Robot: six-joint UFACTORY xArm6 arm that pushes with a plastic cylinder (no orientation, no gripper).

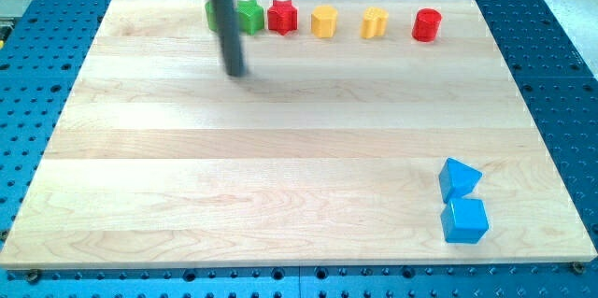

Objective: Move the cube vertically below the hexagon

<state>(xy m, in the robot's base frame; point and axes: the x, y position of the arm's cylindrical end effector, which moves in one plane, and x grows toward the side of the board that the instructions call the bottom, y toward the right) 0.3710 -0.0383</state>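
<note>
Camera view, nearest the view's bottom right: a blue cube block (464,220) sits on the pale wooden board (280,167), and a blue triangular block (459,177) lies just above it, the two touching or nearly so. Both rest well apart from everything else. Farther off, my tip (235,71), the lower end of a straight dark rod, stands on the wood at the upper left, just below the far row and touching no block; it has nothing to spread or pinch. Along the view's top edge runs a row, left to right: a green block (213,15) partly hidden behind the rod, a green star-like block (249,17), a red star-like block (282,17), a yellow hexagon block (323,21), a yellow block of unclear shape (374,22), and a red cylinder block (426,24). Around the board lies a blue perforated table (551,46).
</note>
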